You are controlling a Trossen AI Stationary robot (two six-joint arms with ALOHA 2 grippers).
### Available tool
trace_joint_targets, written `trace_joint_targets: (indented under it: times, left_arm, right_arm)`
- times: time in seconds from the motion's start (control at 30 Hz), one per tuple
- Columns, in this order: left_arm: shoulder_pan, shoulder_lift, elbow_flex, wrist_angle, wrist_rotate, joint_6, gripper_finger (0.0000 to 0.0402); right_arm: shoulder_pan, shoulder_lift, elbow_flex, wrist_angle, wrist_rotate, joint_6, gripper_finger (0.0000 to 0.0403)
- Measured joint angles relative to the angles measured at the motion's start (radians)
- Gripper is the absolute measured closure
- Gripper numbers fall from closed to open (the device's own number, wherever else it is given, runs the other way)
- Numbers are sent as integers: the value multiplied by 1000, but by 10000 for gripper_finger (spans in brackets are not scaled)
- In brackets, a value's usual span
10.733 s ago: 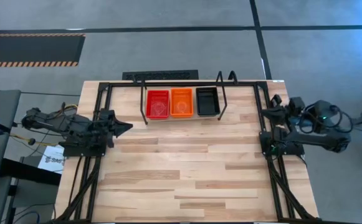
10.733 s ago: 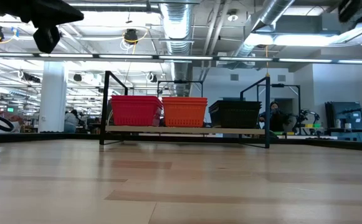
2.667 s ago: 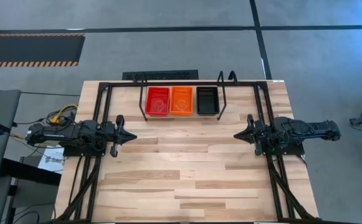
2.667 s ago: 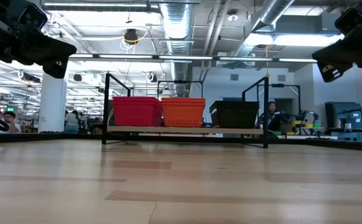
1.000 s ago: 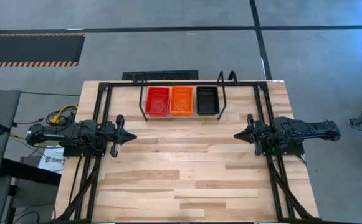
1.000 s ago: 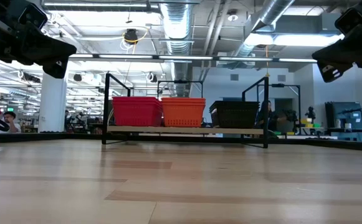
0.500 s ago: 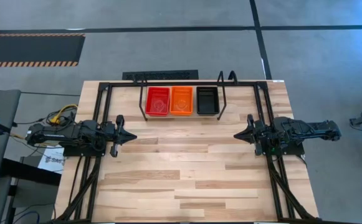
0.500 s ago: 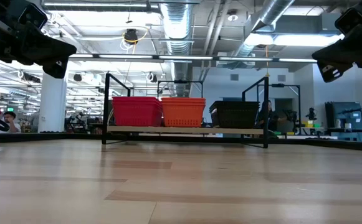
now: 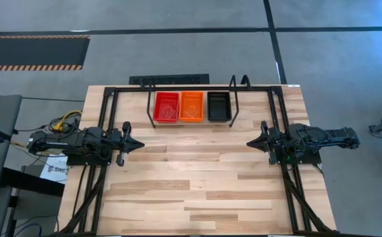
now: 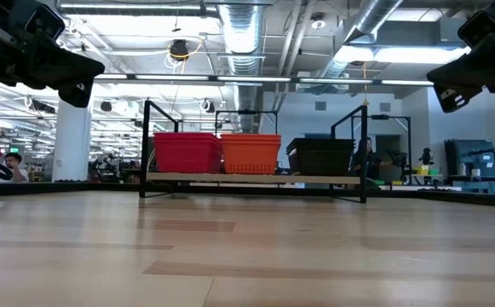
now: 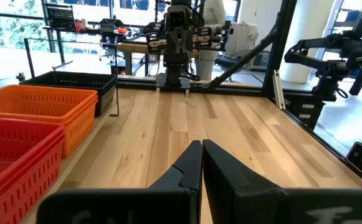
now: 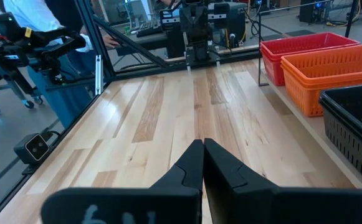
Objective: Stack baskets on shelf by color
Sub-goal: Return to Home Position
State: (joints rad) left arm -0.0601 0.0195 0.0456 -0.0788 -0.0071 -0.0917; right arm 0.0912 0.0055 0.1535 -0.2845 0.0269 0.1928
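Observation:
On the shelf (image 9: 233,99) at the table's far side stand three stacks of baskets in a row: red (image 9: 166,108) on the left, orange (image 9: 191,106) in the middle, black (image 9: 219,106) on the right. The low view shows the red (image 10: 186,152), orange (image 10: 250,153) and black (image 10: 323,156) stacks resting on the light-wood board. My left gripper (image 9: 141,141) hangs shut at the table's left side, pointing level toward the middle. My right gripper (image 9: 248,143) hangs shut at the right side, facing it. Both are clear of the baskets and hold nothing.
A black frame (image 9: 112,92) of rails runs along the table's far, left and right sides. The wooden tabletop (image 9: 197,178) spreads bare between the arms and toward the near edge. People and lab gear show in the room behind.

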Motion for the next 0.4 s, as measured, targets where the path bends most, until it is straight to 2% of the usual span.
trace_joint_targets:
  times: [0.4]
  left_arm:
    - [0,0,0,0,0,0,401]
  right_arm:
    - [0,0,0,0,0,0,376]
